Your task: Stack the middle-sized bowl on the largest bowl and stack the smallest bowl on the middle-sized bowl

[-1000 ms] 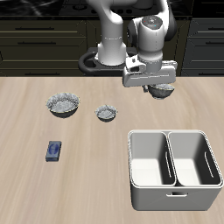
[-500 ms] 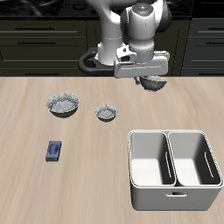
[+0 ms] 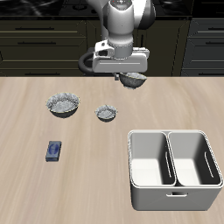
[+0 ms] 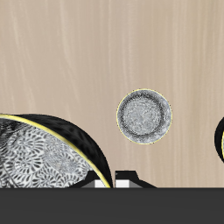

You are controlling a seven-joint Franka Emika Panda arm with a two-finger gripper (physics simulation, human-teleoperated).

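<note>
Middle-sized bowl (image 3: 134, 80) hangs in the hand (image 3: 133, 79) above the wooden table (image 3: 96, 166).

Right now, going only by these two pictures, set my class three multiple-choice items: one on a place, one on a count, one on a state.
1. The small blue box lies
A. in the white bin
B. nearer the table's front edge than the two bowls standing on the table
C. inside a bowl

2. How many bowls stand on the table?
A. one
B. two
C. three

3. The middle-sized bowl is
A. gripped by the end effector
B. stacked on the largest bowl
C. lying in the white bin

Answers:
1 B: the blue box lies on bare wood in front of the largest bowl and the smallest bowl.
2 B: only those two stand on the table.
3 A: the end effector is closed on the middle-sized bowl; the white bin holds nothing.
</note>
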